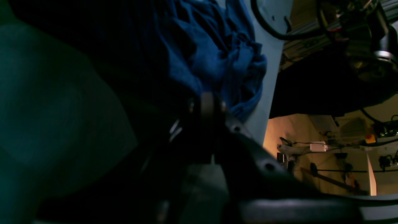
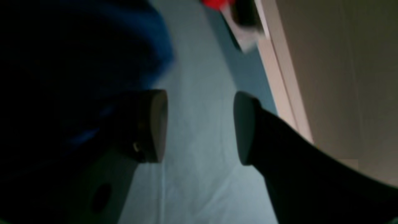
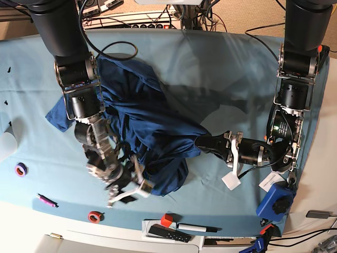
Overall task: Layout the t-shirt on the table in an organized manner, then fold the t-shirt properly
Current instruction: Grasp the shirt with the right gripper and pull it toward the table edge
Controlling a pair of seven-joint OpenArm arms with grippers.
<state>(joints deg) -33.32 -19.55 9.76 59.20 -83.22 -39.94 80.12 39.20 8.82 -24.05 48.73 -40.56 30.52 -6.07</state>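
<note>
A: Currently, where is the shirt (image 3: 142,126)?

B: Bunched on the counter (image 3: 210,63), left of centre in the base view. It is not spread flat. Its long axis runs diagonally, from the upper left near the right arm's upper links down to the lower right, ending in a rounded fold near the front edge. One corner pokes out to the left, beside the right arm. I cannot tell which end is the collar.

A: Left end effector (image 3: 202,142)?

B: Closed tight on the shirt's right-hand edge; the gripper is held well above the counter, pointing at the heap. In the left wrist view, blue folds (image 1: 214,53) sit right at the tips (image 1: 207,104).

A: Right end effector (image 3: 126,194)?

B: Jaws wide apart, holding nothing. It sits at the shirt's lower front edge, blurred in the base view. In the right wrist view, bare teal cloth (image 2: 199,149) shows between the two pads (image 2: 158,124), with the shirt (image 2: 133,46) dark on the left.

A: Other items?

B: Small things along the front edge: a purple ring (image 3: 20,169), a red ring (image 3: 95,216), a red cube (image 3: 167,220).
</note>
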